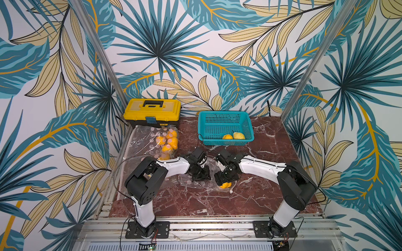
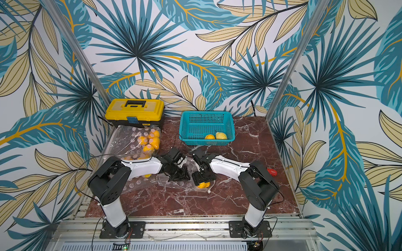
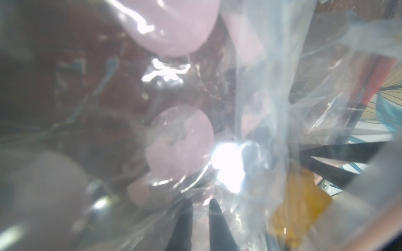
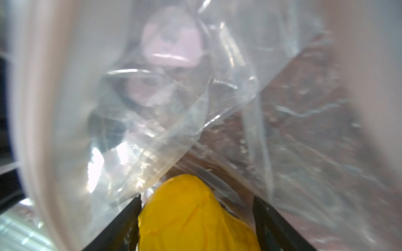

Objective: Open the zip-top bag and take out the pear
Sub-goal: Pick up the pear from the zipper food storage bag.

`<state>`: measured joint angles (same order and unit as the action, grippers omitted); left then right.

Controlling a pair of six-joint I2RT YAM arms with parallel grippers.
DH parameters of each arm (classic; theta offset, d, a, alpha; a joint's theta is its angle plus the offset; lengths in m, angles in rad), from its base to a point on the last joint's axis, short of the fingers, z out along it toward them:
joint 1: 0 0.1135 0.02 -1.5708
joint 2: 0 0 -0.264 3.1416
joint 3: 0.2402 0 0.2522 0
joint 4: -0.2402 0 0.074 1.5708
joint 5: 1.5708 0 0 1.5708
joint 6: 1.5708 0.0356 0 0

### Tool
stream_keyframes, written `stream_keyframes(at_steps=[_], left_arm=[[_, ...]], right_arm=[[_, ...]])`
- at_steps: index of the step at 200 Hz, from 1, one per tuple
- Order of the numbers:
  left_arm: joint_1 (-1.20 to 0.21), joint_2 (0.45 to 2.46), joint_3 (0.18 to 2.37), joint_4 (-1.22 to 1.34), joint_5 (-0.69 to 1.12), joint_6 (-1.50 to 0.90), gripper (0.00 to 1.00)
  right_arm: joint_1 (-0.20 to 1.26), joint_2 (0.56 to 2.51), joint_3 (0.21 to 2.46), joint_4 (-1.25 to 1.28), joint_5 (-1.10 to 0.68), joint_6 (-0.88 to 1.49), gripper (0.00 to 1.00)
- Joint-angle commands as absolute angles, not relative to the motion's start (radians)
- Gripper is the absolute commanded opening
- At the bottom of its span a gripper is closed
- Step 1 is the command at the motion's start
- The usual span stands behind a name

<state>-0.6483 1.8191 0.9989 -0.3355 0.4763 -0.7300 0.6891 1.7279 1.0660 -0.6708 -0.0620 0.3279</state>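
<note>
A clear zip-top bag [image 1: 191,184] with pink dots lies crumpled mid-table between my two arms. My left gripper [image 1: 201,175] presses down on its middle. In the left wrist view the left gripper [image 3: 201,202] has its black fingers nearly together, shut on the bag's film [image 3: 256,108]. A yellow pear [image 1: 225,185] sits at the bag's right end, under my right gripper [image 1: 224,179]. In the right wrist view the right gripper [image 4: 196,197] is open and straddles the pear [image 4: 191,217]. One finger touches the pear and the other stands off it. Bag film [image 4: 152,130] surrounds them.
A second clear bag [image 1: 143,141] holding several yellow pears [image 1: 170,141] lies back left, in front of a yellow toolbox [image 1: 152,112]. A teal basket [image 1: 226,142] at the back holds two yellow fruits [image 1: 227,137]. A small red object [image 2: 272,171] lies behind my right arm.
</note>
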Motion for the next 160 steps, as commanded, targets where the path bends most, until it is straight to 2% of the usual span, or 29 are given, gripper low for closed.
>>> stream_keyframes(at_steps=[1,58,95,160], left_arm=[[-0.648,1.856,0.963,-0.374,0.418,-0.724,0.17],[-0.646,1.852,0.954,-0.374,0.416,-0.726,0.17],[-0.644,1.858,0.953,-0.374,0.418,-0.726,0.17],[-0.643,1.857,0.959,-0.375,0.424,-0.729,0.17]], right_arm=[[0.684,1.715,1.038,-0.752,0.129,0.392,0.75],[0.66,1.669,1.037,-0.616,0.087,0.466,0.51],[0.598,1.543,1.029,-0.632,0.078,0.473,0.46],[0.428,1.414,1.156,-0.758,0.084,0.404,0.46]])
